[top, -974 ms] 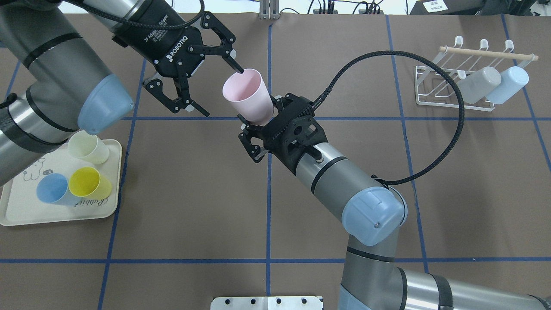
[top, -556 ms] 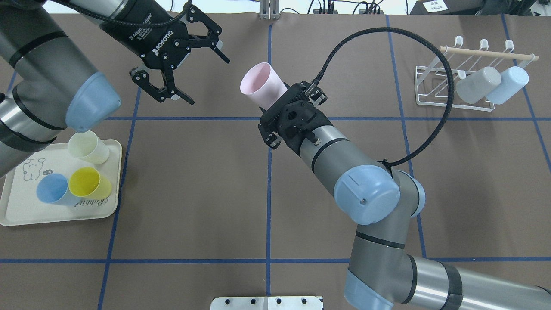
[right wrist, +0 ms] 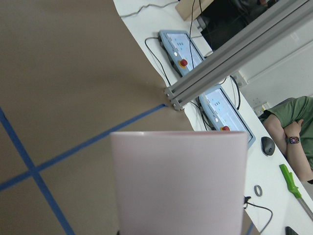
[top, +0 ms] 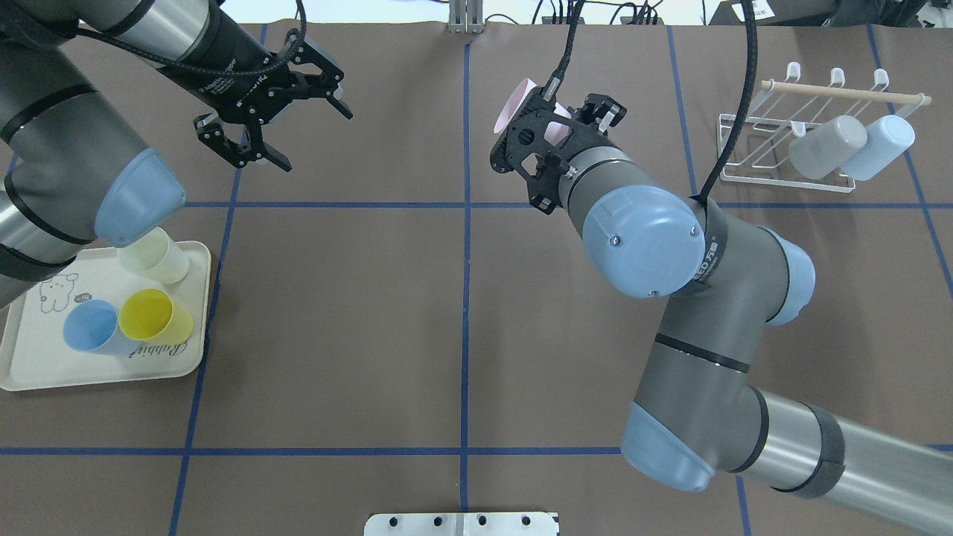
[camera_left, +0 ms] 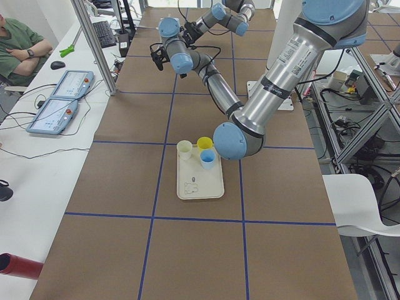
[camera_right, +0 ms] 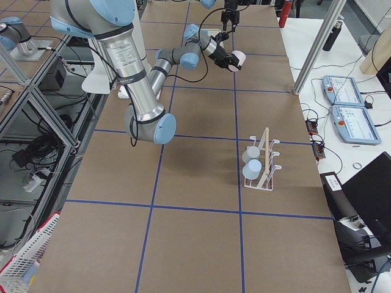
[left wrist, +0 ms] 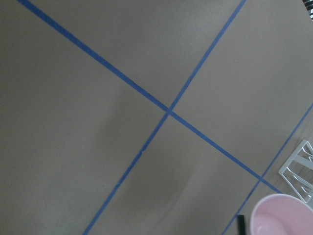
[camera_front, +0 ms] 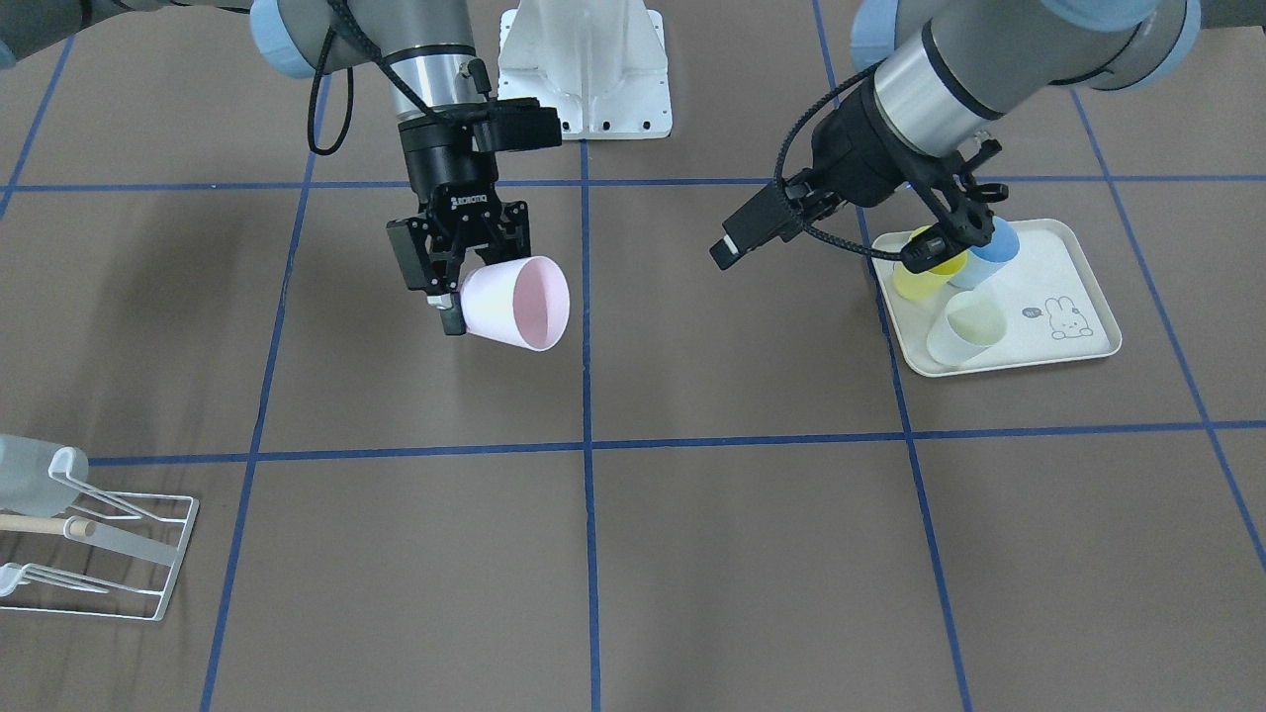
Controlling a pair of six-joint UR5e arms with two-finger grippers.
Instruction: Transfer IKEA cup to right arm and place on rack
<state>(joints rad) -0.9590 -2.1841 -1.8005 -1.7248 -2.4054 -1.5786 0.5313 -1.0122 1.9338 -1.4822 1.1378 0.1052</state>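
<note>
The IKEA cup (camera_front: 514, 302) is pale pink and lies tilted on its side in the air, mouth away from the wrist. My right gripper (camera_front: 455, 297) is shut on its base end. From overhead only the cup's rim (top: 519, 95) shows beyond the right gripper (top: 555, 130), near the table's far edge, right of the centre line. The cup's wall (right wrist: 178, 181) fills the lower middle of the right wrist view. My left gripper (top: 313, 138) hangs open and holds nothing, well left of the cup. The white wire rack (top: 782, 160) stands at the far right.
A grey cup (top: 826, 145) and a light-blue cup (top: 882, 141) lean on the rack. The cream tray (top: 45, 365) at the near left holds a pale cup (top: 153, 257), a yellow cup (top: 153, 316) and a blue cup (top: 89, 326). A person sits beyond the table's far edge.
My right arm has swung the pink cup toward the far edge and to the right, toward the rack side. The open left gripper has drawn back to the left, away from the cup.
</note>
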